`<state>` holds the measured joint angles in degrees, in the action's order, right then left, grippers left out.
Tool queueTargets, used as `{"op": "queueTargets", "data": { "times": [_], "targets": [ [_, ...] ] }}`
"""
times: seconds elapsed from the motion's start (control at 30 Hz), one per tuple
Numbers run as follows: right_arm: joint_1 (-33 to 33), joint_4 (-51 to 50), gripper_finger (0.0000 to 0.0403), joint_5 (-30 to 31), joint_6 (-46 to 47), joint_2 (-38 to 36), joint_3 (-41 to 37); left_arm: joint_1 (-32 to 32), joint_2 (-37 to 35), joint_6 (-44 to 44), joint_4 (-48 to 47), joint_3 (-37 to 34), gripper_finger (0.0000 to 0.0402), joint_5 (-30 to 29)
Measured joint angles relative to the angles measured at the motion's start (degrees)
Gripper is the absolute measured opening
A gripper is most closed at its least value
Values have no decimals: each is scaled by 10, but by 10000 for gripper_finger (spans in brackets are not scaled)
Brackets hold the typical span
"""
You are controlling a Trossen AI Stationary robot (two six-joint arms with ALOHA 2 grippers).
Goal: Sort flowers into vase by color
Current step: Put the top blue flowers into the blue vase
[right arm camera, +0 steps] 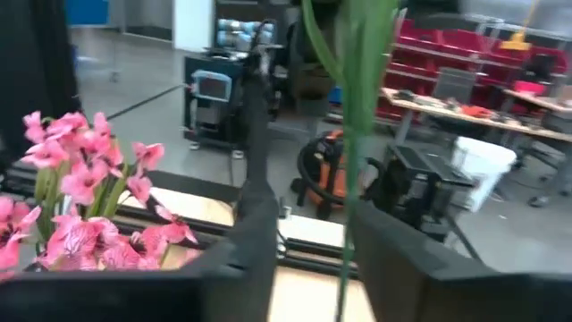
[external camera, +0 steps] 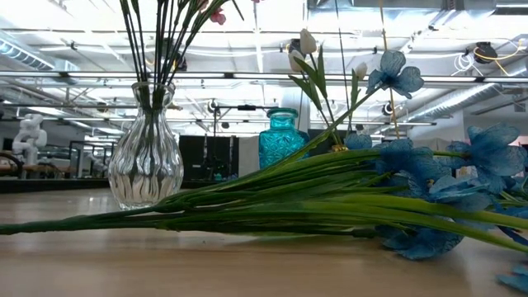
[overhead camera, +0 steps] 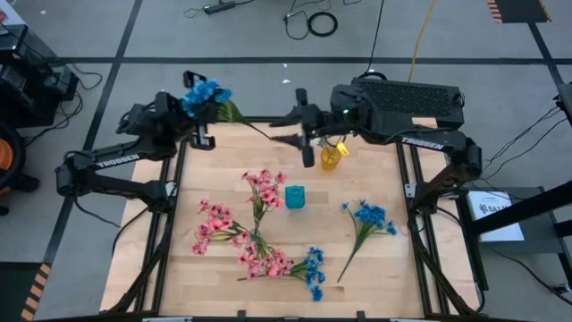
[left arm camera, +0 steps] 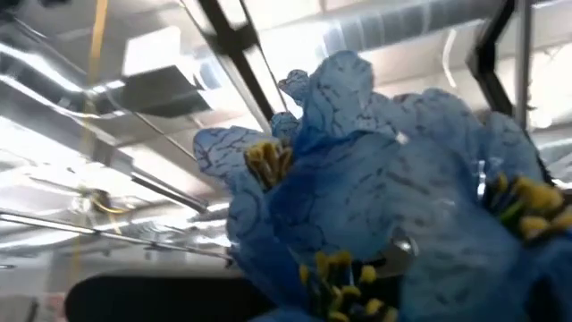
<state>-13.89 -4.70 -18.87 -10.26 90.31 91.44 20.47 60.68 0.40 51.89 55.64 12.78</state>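
My left gripper [overhead camera: 204, 125] is above the table's far left corner with a blue flower spray [overhead camera: 206, 94]. The spray's blossoms fill the left wrist view [left arm camera: 375, 197], and its green stem [overhead camera: 250, 123] slants toward the right. My right gripper [overhead camera: 279, 131] is open at the far middle, and its fingers [right arm camera: 255, 233] stand on either side of that stem [right arm camera: 345, 179]. A yellow vase [overhead camera: 331, 158] holds white buds [external camera: 307, 41]. A teal vase [overhead camera: 295, 197] stands at mid-table. A clear glass vase [external camera: 147, 161] holds pink flowers [overhead camera: 259, 188]. My left gripper holds the blue spray close under its blossoms [overhead camera: 214, 109], lifted clear of the table, with the stem reaching out toward the right arm. The blossoms hide the place of contact in the left wrist view, so the kind of hold does not show.
Two more blue sprays lie on the table, one at the right [overhead camera: 368, 216] and one near the front edge [overhead camera: 313, 266]; one lies across the foreground of the low view [external camera: 429, 190]. Pink sprays [overhead camera: 214, 225] spread over the left and middle. The table frame's rails [overhead camera: 411, 206] run along the sides.
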Motion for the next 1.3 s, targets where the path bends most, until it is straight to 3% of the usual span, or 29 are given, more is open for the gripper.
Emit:
{"op": "queueTargets", "data": {
  "times": [0.13,0.23,0.37,0.67,0.97,1.13,1.3],
  "targets": [
    [2,28,207,-9,-9,33,0,-6,32,-1,-1,17,20,14],
    [-2,35,234,9,-12,51,0,-7,48,-1,-1,33,20,23],
    [-8,33,234,25,-17,63,0,-7,63,-1,-2,46,20,39],
    [-17,15,187,40,-7,51,0,-7,61,-2,-10,48,20,59],
    [-17,8,226,37,-15,57,0,-7,59,-1,-13,48,20,67],
    [-16,25,195,37,-12,71,0,-7,63,-1,-15,48,20,67],
    [-17,33,101,38,-9,71,0,-7,63,-1,-14,48,20,67]
  ]
}}
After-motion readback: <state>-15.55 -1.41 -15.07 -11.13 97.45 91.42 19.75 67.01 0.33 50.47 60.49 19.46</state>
